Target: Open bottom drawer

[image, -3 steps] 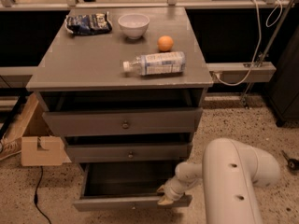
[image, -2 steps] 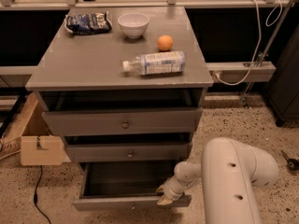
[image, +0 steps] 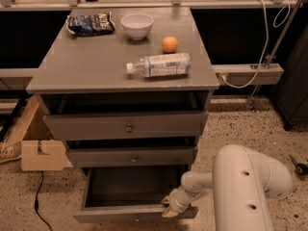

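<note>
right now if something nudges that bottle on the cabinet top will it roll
Probably: the bottle lies on its side, so a sideways push would likely roll it. It looks like plastic, so probably light. The end effector is down at the front of the bottom drawer, well below it.

On the surface [image: 82, 64], the bag [image: 90, 24] lies at 9 o'clock of the bowl [image: 137, 25], the orange [image: 169, 44] at its 4 o'clock, and the bottle [image: 159, 65] before the orange. The end effector [image: 169, 210] sits at the 5 o'clock corner of the bottom drawer [image: 120, 213].
</note>
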{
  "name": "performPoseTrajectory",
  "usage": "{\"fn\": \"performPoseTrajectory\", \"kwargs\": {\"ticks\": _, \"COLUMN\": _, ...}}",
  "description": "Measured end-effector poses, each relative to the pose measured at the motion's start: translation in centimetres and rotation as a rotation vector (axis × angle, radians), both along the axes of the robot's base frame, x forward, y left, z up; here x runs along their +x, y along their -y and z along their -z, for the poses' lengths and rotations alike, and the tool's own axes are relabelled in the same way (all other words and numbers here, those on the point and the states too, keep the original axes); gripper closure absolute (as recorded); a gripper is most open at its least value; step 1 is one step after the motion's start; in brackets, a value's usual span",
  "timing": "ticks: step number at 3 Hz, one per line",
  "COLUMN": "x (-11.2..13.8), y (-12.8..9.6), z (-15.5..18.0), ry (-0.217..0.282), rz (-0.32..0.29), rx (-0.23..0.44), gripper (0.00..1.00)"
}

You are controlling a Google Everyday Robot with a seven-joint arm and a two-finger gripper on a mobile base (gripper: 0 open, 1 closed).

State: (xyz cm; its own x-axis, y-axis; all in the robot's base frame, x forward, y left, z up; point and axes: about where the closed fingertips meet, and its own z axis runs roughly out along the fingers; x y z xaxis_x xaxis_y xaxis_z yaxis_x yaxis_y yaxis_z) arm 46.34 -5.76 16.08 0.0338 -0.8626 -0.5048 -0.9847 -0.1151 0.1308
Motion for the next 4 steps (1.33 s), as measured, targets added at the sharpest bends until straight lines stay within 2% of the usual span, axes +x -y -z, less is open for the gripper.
{"fn": "performPoseTrajectory", "kwargs": {"ticks": 1, "x": 0.0, "y": 0.0, "z": 0.0, "ry": 0.0, "rz": 0.0, "rx": 0.0, "gripper": 0.51}}
{"fn": "performPoseTrajectory", "kwargs": {"ticks": 2, "x": 0.0, "y": 0.0, "z": 0.0, "ry": 0.0, "rz": 0.0, "rx": 0.0, "gripper": 0.2}}
{"fn": "performPoseTrajectory", "kwargs": {"ticks": 3, "x": -0.01, "y": 0.0, "z": 0.0, "ry": 0.0, "rz": 0.0, "rx": 0.0, "gripper": 0.0}}
{"fn": "performPoseTrajectory", "kwargs": {"ticks": 4, "x": -0.01, "y": 0.0, "z": 0.0, "ry": 0.0, "rz": 0.0, "rx": 0.0, "gripper": 0.0}}
